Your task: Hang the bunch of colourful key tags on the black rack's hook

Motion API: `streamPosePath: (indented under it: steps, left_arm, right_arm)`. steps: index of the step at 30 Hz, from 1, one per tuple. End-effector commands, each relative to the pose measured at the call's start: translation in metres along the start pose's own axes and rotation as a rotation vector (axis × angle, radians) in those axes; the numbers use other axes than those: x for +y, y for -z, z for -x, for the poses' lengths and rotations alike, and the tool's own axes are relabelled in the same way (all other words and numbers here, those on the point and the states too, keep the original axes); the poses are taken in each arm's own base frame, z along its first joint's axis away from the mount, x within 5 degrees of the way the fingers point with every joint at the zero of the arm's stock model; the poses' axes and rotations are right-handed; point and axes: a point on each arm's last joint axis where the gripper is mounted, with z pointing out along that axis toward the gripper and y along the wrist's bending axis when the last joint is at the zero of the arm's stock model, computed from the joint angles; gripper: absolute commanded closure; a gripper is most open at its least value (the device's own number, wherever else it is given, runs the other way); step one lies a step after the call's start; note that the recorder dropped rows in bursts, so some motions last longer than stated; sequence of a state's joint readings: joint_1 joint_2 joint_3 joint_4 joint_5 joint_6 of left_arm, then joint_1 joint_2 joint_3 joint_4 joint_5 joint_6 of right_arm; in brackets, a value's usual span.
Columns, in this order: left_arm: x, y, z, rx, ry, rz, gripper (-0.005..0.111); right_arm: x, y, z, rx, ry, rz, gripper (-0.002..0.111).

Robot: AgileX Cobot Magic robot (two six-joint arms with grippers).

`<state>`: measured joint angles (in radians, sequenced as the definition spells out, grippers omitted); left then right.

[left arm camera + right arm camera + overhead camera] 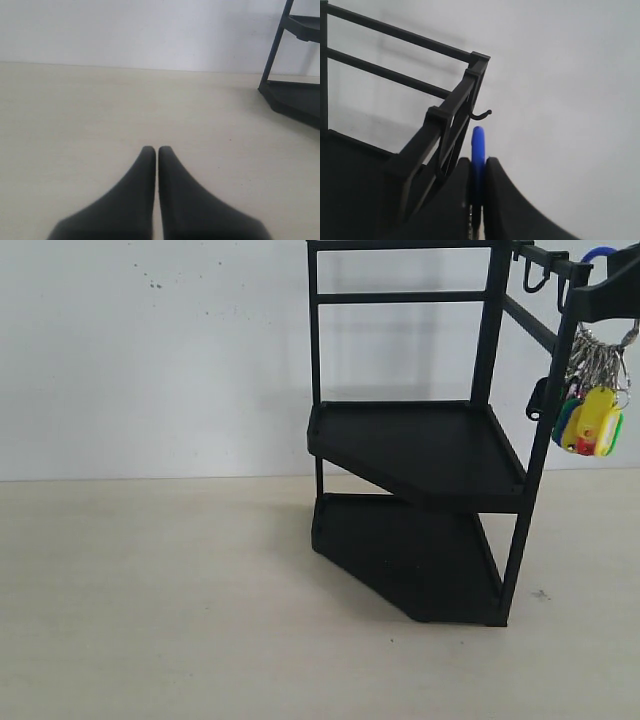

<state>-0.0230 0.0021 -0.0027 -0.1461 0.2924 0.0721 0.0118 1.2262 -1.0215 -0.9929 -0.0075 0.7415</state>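
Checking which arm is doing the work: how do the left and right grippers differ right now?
The left gripper is shut on nothing; the right gripper is shut on the blue loop of the colourful key tag bunch. The left gripper points out over the table, apart from the black rack; the right gripper is up at the rack's top, near the hook. Both are black and tapered.

Black rack [415,445]; key tag bunch [595,420] yellow, green, red (loop [478,145] blue); beige table [150,590].
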Motion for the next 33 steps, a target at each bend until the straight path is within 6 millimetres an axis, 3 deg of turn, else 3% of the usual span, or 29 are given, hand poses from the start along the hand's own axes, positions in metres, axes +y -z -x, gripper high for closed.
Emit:
streamPosePath:
  steps: [1, 26, 29, 33]
  left_arm:
    - [0.0003, -0.0001, -0.0009, 0.001, -0.008, 0.004, 0.102]
    - [0.0003, -0.0001, -0.0009, 0.001, -0.008, 0.004, 0.102]
    - [0.0003, -0.0001, -0.0009, 0.001, -0.008, 0.004, 0.102]
    - [0.0003, -0.0001, -0.0009, 0.001, -0.008, 0.004, 0.102]
  right_arm:
    - [0.0028, 0.0017, -0.0034, -0.009, -0.006, 0.023, 0.109]
    - [0.0075, 0.0015, -0.0082, -0.018, -0.035, 0.059, 0.108]
    - [0.0076, 0.0015, -0.0081, -0.019, -0.043, 0.061, 0.102]
    - [0.0076, 0.0015, -0.0081, -0.018, -0.055, 0.061, 0.080]
